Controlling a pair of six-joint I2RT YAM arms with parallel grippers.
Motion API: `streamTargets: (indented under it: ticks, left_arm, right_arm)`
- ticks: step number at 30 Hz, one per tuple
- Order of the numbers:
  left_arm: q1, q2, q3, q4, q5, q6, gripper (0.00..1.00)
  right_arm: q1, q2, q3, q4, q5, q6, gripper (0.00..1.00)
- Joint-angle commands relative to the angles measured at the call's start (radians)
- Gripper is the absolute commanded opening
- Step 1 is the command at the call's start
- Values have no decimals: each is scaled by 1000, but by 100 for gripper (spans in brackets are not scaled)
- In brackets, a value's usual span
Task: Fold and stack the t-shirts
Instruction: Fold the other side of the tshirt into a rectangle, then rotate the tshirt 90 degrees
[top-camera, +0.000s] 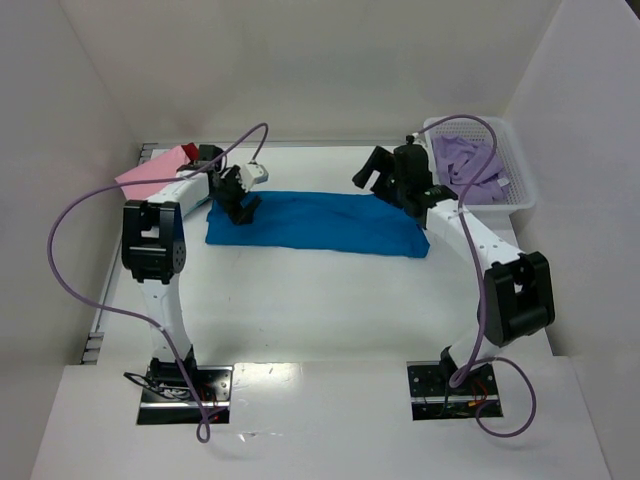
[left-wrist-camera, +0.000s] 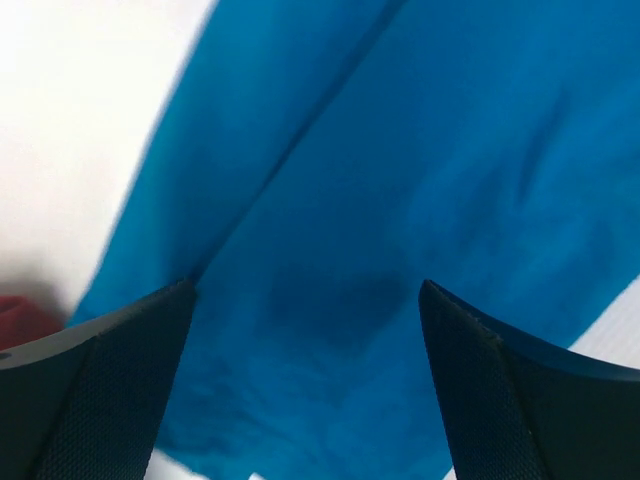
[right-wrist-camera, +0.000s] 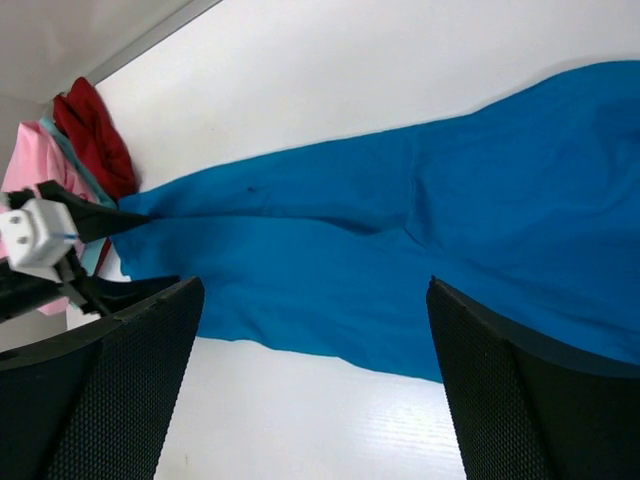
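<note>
Blue cloth fills the middle of the white desk (top-camera: 300, 310): the blue shirt (top-camera: 315, 222) lies flat as a long band running left to right, with a crease along its length. My left claw (left-wrist-camera: 307, 290) hangs low over the left end, released and wide, with nothing in it. My right claw (right-wrist-camera: 313, 285) sits higher above the right end, also spread and empty.

I judge the lengthwise fold done and the end-to-end fold due. To do it well, I should drop each claw onto one end's corners and pinch through all the layers, not just the top one. I should lift only slightly, carry that end straight over to meet the other, and keep the long edges lined up.

Farther off, the pink shirt (top-camera: 150, 172) and red shirt (right-wrist-camera: 95, 135) lie in the far left corner. The lavender shirt (top-camera: 465, 165) sits in the basket (top-camera: 520, 175) at far right.
</note>
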Motion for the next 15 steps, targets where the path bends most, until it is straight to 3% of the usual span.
streamTargets:
  ticks: [1,5,9,12,15]
  left_arm:
    - [-20,15,-25,6,-46,45,100]
    - [-42,34,-16,16,-112,13,100]
    - [-119,67,-7,3,-354,4,100]
    - [-165,81,-29,3,-452,-5,100]
    - [-174,71,-42,-6,-453,-28,100]
  right_arm:
    - [-14,-75,-14,-20,24,2,100]
    - [-23,-84,-14,-30,24,2,100]
    - [-33,-95,-4,-41,15,-8,100]
    - [-42,-95,5,-41,6,-17,100]
    - [-65,-118,5,-41,-3,-17,100]
